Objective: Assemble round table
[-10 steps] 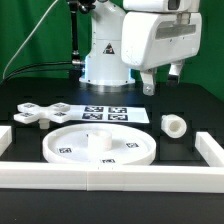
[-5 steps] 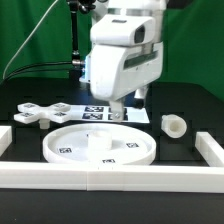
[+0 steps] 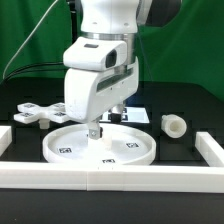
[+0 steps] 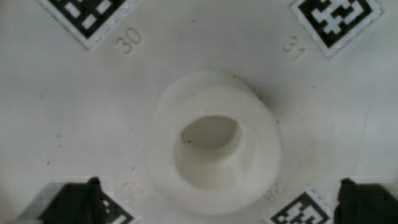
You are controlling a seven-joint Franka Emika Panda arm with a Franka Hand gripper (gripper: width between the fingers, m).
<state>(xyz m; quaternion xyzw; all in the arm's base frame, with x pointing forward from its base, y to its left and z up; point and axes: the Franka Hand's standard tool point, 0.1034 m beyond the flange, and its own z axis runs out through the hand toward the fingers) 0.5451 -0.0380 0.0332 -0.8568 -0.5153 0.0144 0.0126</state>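
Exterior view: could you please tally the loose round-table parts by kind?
Disc: 1
Post: 1
Cross piece: 1
Total: 3

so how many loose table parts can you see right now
3: round disc under the gripper, cross piece at the exterior view's left, cylinder post at its right; the arm may hide more.

robotics lab bench, black desk [image 3: 195,108] fenced by white border bars [image 3: 110,178] along its front and side edges, green curtain [image 3: 25,35] behind the back edge, white robot arm [image 3: 100,60] over the desk, tagged marker board [image 3: 138,113] mid-desk
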